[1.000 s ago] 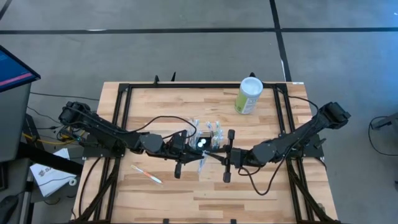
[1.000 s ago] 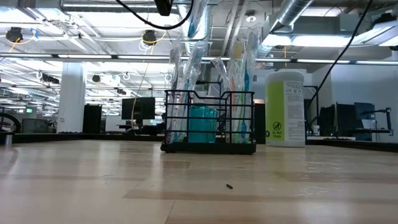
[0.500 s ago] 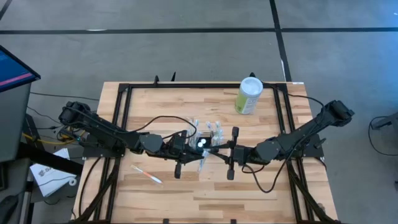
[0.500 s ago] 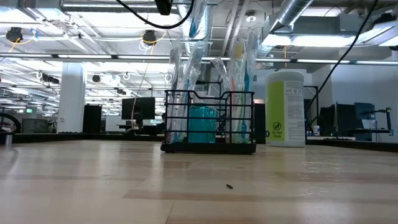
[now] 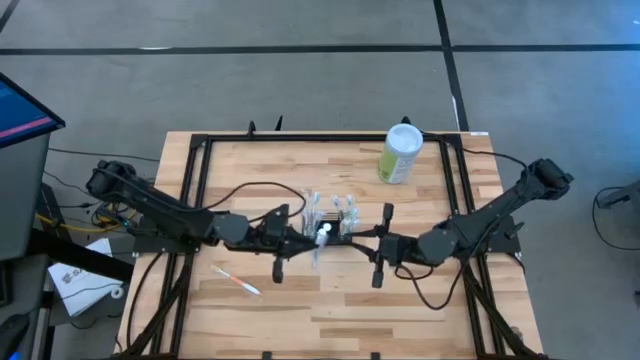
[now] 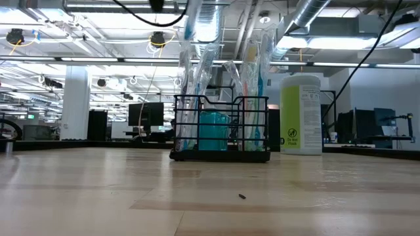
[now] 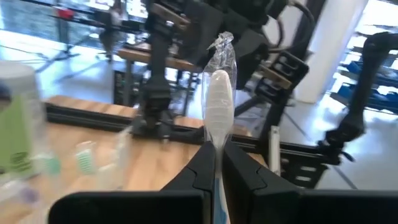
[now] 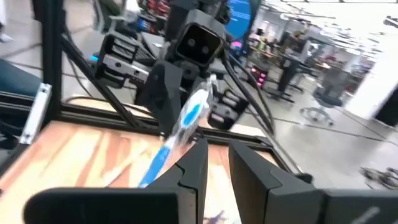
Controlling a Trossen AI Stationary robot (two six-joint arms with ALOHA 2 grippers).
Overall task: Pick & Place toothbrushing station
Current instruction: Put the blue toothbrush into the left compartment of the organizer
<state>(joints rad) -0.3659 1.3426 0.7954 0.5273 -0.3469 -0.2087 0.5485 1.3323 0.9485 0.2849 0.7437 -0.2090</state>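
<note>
Two grippers met over the caddy, one carrying a wrapped toothbrush.

Left to right in the high view: a loose toothbrush [image 5: 236,281] lay on the table [image 5: 420,320] toward its left front; the left gripper [image 5: 314,239] stood with jaws clamped on a wrapped toothbrush [image 7: 217,102], head poking up between its fingers [image 7: 200,163]; the toothbrushing station [image 5: 336,217] sat near mid-table, upright, already holding several brushes and a teal cup [image 6: 212,130]; the right gripper [image 5: 352,237] waited just beside it, jaws slightly apart and empty, as far as the blurred wrist view showed; the green canister [image 5: 401,153] stood well apart at the back right. Doing this step well probably meant lowering the brush handle-first into a free compartment, keeping it vertical, and opening only once it rested inside, with the right arm held clear.
</note>
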